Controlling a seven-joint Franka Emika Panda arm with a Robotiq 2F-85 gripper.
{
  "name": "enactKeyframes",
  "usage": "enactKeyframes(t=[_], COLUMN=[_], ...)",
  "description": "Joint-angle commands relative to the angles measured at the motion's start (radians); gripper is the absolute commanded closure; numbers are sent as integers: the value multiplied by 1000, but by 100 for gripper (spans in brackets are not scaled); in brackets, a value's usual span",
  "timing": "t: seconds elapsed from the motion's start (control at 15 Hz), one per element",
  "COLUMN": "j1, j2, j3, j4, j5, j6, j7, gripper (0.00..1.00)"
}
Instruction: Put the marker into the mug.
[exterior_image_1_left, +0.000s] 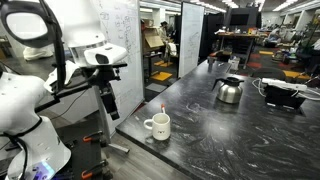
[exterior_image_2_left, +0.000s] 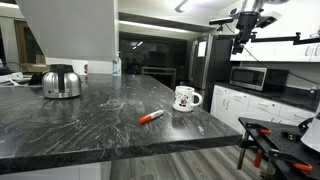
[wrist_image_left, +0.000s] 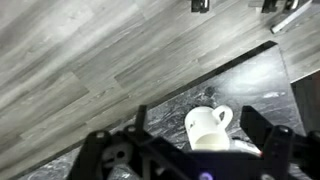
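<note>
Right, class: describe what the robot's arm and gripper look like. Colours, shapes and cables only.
The arm is white, built of rounded, smooth shells. A black cable loops alongside it. The gripper is black and blocky, with two dark angular fingers. No markings are legible.

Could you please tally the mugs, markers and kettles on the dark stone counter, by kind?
white ceramic mug with a loop handle: 1
slim marker with a red end: 1
shiny steel kettle: 1
Total: 3
</note>
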Motion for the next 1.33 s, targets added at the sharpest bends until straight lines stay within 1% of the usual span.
enactKeyframes(t=[0.0, 0.07, 0.33, 0.53, 0.73, 0.87, 1.27], j1=[48, 76, 207, 287, 322, 329, 309], j2=[30, 56, 222, 367, 509, 593, 773], j3=[10, 15, 74, 117, 161, 188, 284], j4=[17, 35, 146, 226, 297, 339, 407], j5=[-18, -20, -13, -5, -9, -8, -33], j6=[80, 110, 306, 379, 370, 359, 368], j7=[-64, -95, -139, -197, -272, -336, -400], gripper=[0, 0, 0, 0, 0, 0, 0])
